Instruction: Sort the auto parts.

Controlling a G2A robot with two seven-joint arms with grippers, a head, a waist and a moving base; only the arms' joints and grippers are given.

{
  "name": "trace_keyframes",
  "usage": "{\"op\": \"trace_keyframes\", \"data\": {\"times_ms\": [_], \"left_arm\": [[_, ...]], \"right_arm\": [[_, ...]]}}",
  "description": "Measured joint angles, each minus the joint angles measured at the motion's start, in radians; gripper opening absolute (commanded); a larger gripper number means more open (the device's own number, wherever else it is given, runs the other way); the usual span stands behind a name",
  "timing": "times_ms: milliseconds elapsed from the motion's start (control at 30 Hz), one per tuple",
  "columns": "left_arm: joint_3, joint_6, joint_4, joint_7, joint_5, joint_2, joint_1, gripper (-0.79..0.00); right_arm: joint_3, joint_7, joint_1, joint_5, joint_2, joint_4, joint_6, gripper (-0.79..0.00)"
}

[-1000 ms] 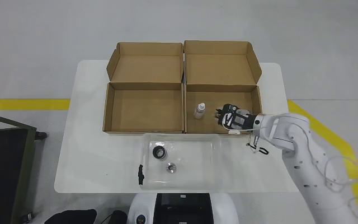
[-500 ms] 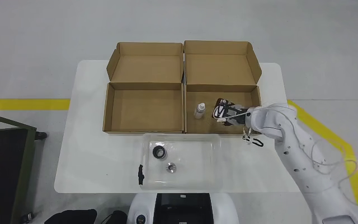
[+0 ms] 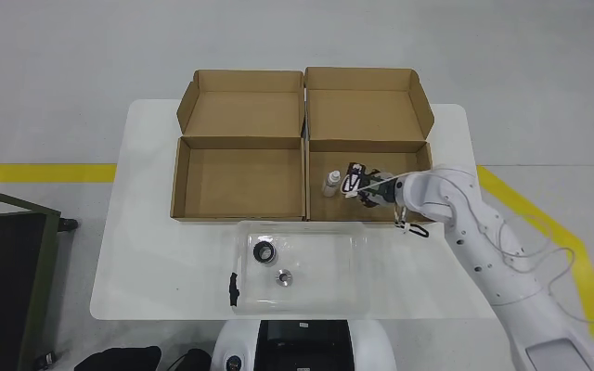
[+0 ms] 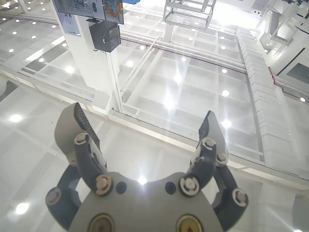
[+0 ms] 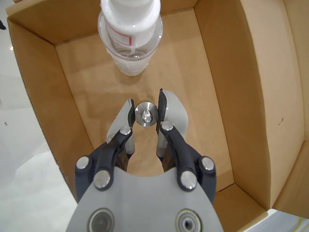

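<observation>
Grips a small metal cylinder (image 5: 146, 117) in the right gripper (image 5: 146, 103), with 2 fingers (image 5: 173, 108) clamped on its sides just behind the tips. Turns its round face, with a centre stud, back toward the wrist; axis along the fingers, far end hidden. Sits inside the right cardboard box (image 5: 241, 73), with a clear bottle (image 5: 130, 32) upright just beyond the fingertips, apart. Holds the left gripper (image 4: 143, 109) fingers wide apart, on nothing.

No legible txt, labels or nos.
</observation>
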Motion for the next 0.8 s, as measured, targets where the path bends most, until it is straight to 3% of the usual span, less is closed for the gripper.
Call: {"op": "trace_keyframes", "data": {"times_ms": [267,467,567,800], "left_arm": [[0.000,0.000,0.000,0.000,0.000,0.000,0.000,0.000],[0.000,0.000,0.000,0.000,0.000,0.000,0.000,0.000],[0.000,0.000,0.000,0.000,0.000,0.000,0.000,0.000],[0.000,0.000,0.000,0.000,0.000,0.000,0.000,0.000]], "right_arm": [[-0.025,0.009,0.020,0.006,-0.006,0.008,-0.004,-0.422],[0.017,0.013,0.007,0.020,0.006,-0.064,-0.007,-0.391],[0.054,0.031,-0.018,0.027,0.018,-0.128,-0.012,-0.252],[0.161,0.056,-0.121,0.054,0.048,-0.327,-0.011,-0.166]]}}
